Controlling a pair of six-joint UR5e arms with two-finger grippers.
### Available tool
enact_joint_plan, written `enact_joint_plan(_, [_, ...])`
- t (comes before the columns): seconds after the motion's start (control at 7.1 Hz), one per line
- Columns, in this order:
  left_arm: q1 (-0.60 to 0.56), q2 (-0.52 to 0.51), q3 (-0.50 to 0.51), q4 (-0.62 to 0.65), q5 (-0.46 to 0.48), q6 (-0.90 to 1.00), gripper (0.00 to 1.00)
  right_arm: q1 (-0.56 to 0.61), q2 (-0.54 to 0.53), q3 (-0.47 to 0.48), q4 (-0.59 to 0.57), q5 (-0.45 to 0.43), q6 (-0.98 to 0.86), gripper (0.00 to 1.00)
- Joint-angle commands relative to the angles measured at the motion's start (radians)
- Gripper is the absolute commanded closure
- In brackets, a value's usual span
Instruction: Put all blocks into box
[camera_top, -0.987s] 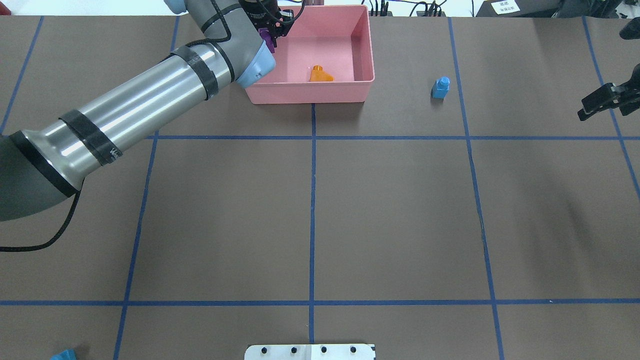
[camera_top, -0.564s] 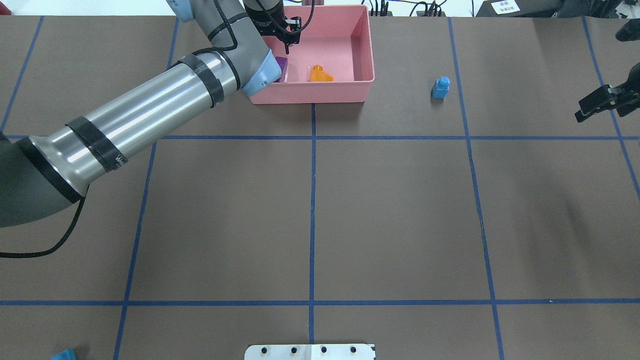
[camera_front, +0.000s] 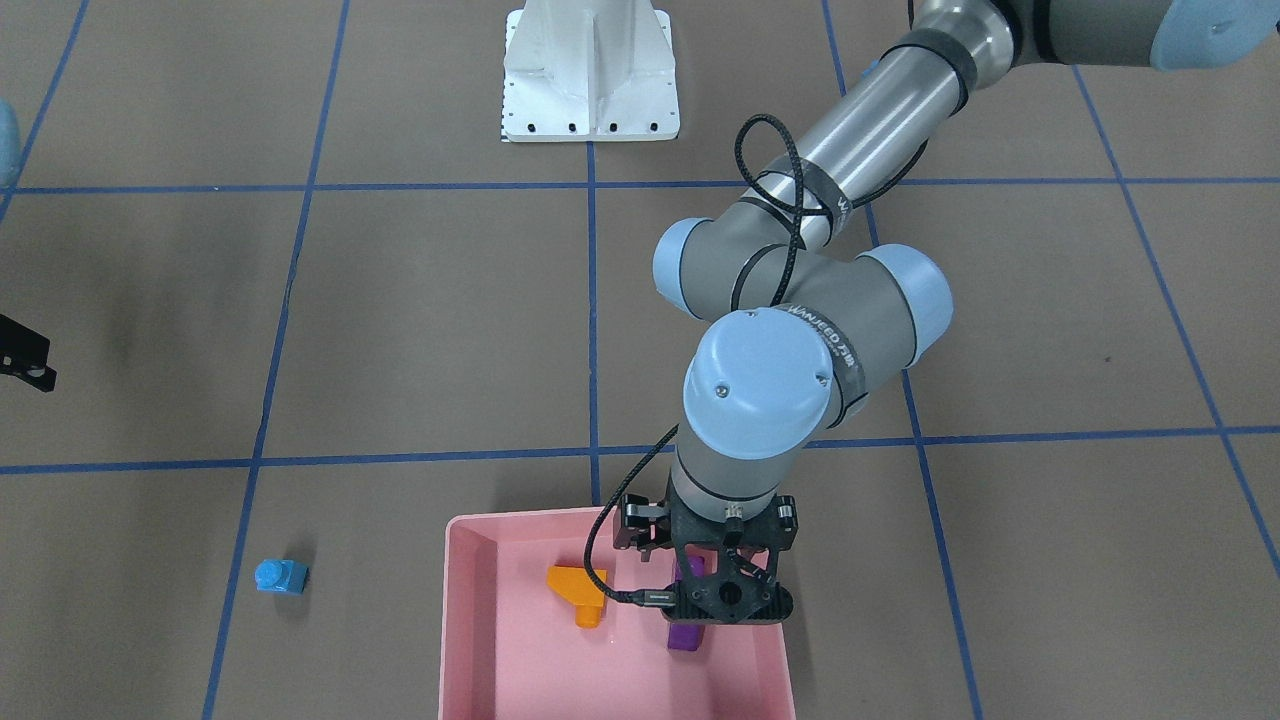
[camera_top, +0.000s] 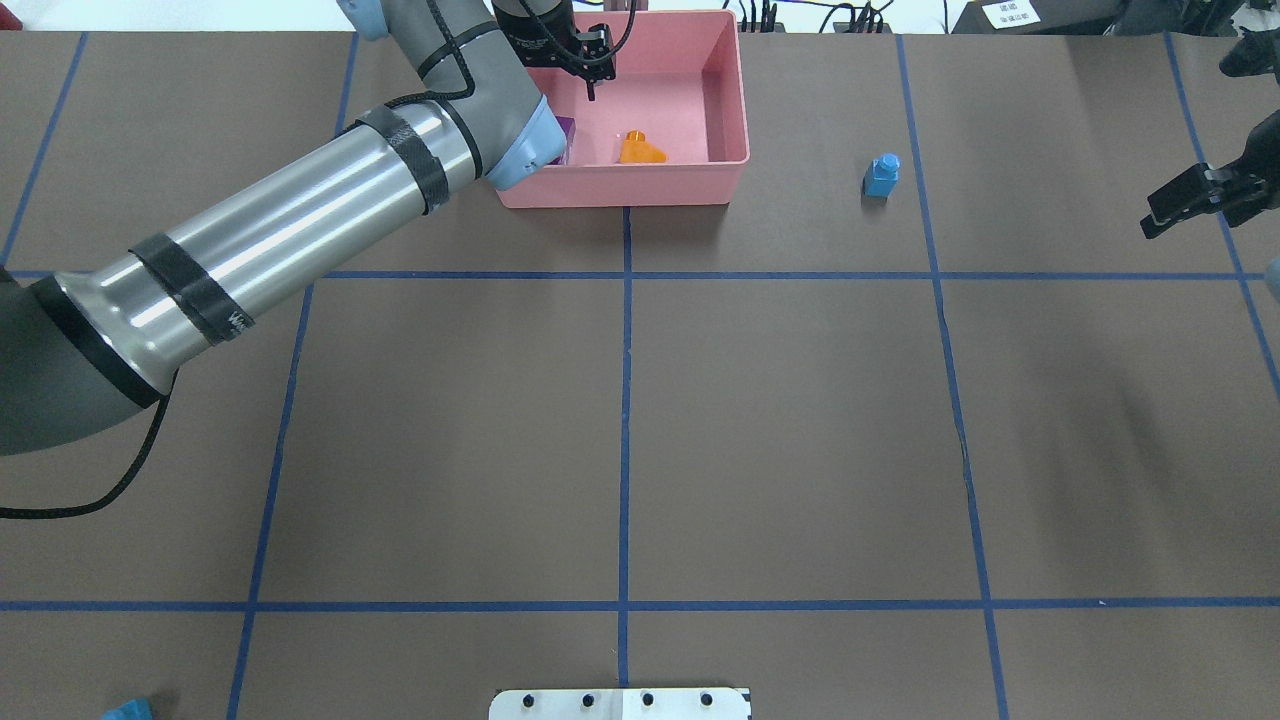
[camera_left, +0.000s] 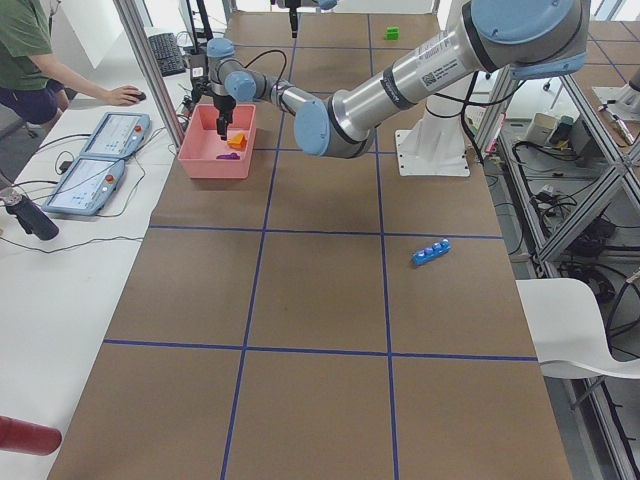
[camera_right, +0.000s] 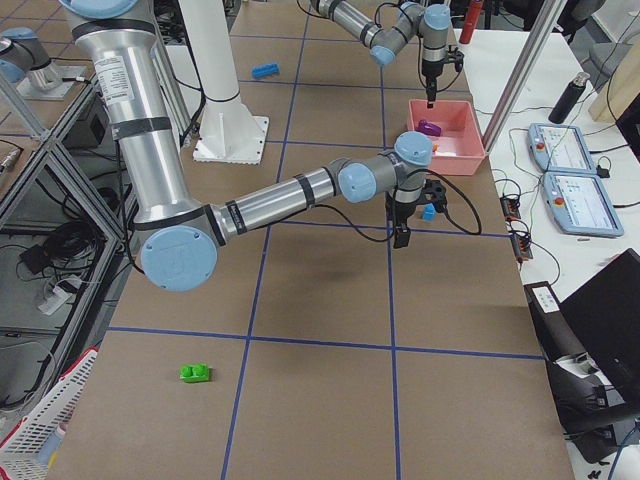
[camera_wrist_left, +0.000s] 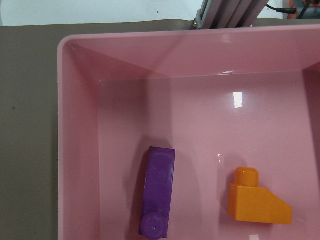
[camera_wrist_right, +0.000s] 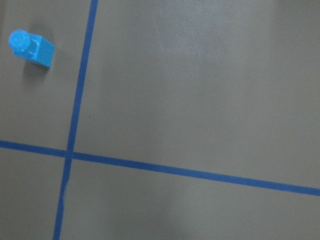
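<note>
Overhead exterior | L pincer (camera_top: 588, 85) held over box (camera_top: 620, 190), jaws apart, empty | purple blk (camera_wrist_left: 159, 192) & orange blk (camera_wrist_left: 255, 200) lie inside | R pincer (camera_top: 1157, 215) state can't be told; small blue blk (camera_top: 881, 176) left on worktop, judged next pick.

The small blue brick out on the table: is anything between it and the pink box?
Nothing visible: only bare table lies between the small blue brick and the pink box.
</note>
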Motion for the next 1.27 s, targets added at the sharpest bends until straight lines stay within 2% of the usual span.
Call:
enact_joint_plan(0.0, [-0.029,0.224,-0.294,0.083,-0.007,0.172,0.0,-0.079,0.145,-0.106,0.0,-0.041,0.088,0.0])
enact_joint_plan(0.14, [-0.055,0.333,-0.397,0.083,-0.015,0.232,0.0,-0.099,0.222,-0.181,0.012,-0.049,0.102,0.0])
enact_joint_plan(0.28, [-0.091,0.456,-0.494,0.076,-0.052,0.333,0.0,-0.114,0.282,-0.297,0.129,-0.05,0.189,0.0])
enact_joint_plan(0.42, [-0.115,0.556,-0.584,0.073,-0.059,0.41,0.0,-0.142,0.307,-0.428,0.331,-0.063,0.306,0.0])
enact_joint_plan(0.56, [-0.116,0.58,-0.611,0.074,-0.058,0.413,0.0,-0.169,0.356,-0.525,0.436,-0.123,0.409,0.0])
enact_joint_plan(0.7, [-0.116,0.58,-0.611,0.074,-0.06,0.41,0.0,-0.209,0.423,-0.577,0.44,-0.197,0.494,0.0])
enact_joint_plan(0.99, [-0.115,0.58,-0.611,0.073,-0.058,0.403,0.0,-0.244,0.473,-0.634,0.445,-0.257,0.539,0.02])
enact_joint_plan(1.13, [-0.112,0.58,-0.611,0.073,-0.058,0.401,0.0,-0.261,0.471,-0.636,0.445,-0.286,0.539,0.16])
